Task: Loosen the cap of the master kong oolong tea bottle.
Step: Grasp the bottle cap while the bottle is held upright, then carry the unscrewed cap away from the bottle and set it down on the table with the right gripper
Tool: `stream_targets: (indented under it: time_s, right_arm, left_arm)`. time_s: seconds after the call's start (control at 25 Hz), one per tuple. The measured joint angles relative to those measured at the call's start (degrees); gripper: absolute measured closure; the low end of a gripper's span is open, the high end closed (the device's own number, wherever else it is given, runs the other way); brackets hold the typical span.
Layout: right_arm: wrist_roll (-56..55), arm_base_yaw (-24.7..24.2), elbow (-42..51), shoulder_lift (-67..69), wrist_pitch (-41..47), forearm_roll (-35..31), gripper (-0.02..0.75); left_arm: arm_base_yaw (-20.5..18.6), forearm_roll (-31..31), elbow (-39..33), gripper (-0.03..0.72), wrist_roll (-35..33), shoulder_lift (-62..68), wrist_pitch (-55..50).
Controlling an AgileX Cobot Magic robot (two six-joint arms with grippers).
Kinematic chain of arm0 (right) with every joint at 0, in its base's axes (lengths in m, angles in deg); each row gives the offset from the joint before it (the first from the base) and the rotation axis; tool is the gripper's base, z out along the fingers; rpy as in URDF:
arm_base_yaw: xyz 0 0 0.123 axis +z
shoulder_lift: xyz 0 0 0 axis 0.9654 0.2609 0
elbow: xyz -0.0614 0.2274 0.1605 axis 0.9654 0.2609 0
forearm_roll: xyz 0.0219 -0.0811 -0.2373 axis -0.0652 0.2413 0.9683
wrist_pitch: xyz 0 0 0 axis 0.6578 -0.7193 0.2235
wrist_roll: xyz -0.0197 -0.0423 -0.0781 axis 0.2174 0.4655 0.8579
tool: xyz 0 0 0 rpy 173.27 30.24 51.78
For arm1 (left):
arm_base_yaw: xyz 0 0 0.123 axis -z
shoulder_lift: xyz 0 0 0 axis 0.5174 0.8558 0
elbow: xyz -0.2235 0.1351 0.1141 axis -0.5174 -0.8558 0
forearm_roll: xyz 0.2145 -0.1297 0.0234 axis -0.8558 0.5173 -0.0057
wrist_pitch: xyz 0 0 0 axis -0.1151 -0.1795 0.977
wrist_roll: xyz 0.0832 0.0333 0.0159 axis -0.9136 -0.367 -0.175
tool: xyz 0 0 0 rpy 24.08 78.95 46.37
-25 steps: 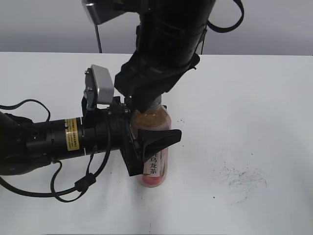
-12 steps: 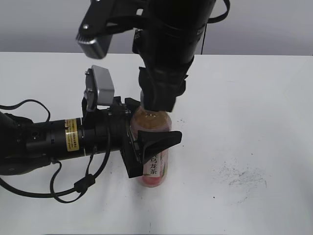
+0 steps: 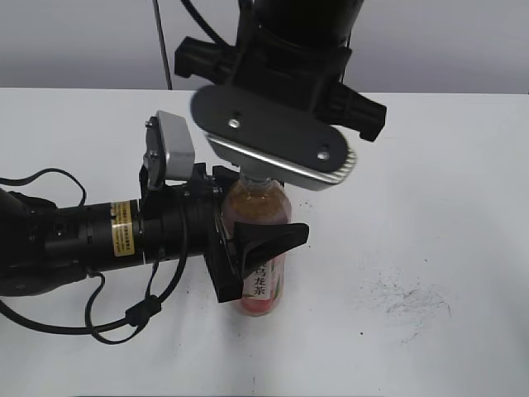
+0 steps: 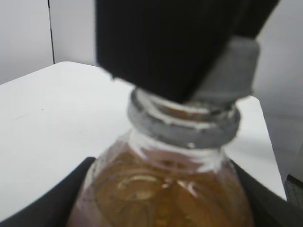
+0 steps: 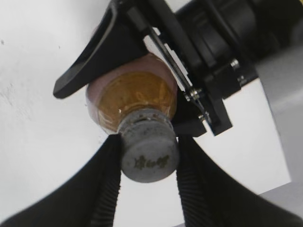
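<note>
At the left of the exterior view, the left arm (image 3: 74,244) lies low across the white surface (image 3: 430,190), trailing a black cable (image 3: 124,318) that loops toward the near edge. Much bare surface shows under and behind this arm, while the near-left corner stays bare.

The left tool (image 3: 248,240) reaches in sideways and is clamped on the master kong oolong tea bottle (image 3: 263,273), 1 dark finger (image 3: 269,238) crossing the front of the body above the pink label. The left wrist view shows dark fingers at both lower corners, pressed against the amber shoulder of the bottle. The bottle stands upright near the middle of the surface, well in from every edge.

Directly above, the right arm (image 3: 289,74) comes down from the top of the frame, its grey wrist camera plate (image 3: 277,141) hiding the bottle neck in the exterior view. In the right wrist view, the right tool (image 5: 147,163) has its 2 ribbed black fingers (image 5: 106,189) pressed on opposite sides of the cap (image 5: 147,150), clamped on it; the small dark logo faces the camera.

To the right of the bottle, the surface is open out to its right edge, marked only by a patch of dark specks (image 3: 405,298). The far edge meets a grey wall (image 3: 446,41).
</note>
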Motion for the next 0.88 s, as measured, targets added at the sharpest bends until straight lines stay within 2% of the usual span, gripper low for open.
stream_targets:
  time_s: [0.2, 0.56, 0.72, 0.88]
  right_arm:
    - [24.99, 0.00, -0.29, 0.00, -0.79, -0.18, 0.468]
    - [29.97, 0.00, -3.66, -0.42, 0.15, 0.03, 0.469]
    - [24.43, 0.00, -3.66, -1.34, 0.15, 2.59, 0.469]
    - [-0.93, -1.48, -3.24, -1.52, 0.19, 9.89, 0.469]
  left_arm:
    - [0.00, 0.17, 0.00, 0.243, 0.16, 0.00, -0.05]
    - [0.00, 0.77, 0.00, 0.243, 0.59, 0.00, -0.22]
    - [0.00, 0.76, 0.00, 0.243, 0.63, 0.00, -0.22]
    - [0.00, 0.78, 0.00, 0.243, 0.63, 0.00, -0.22]
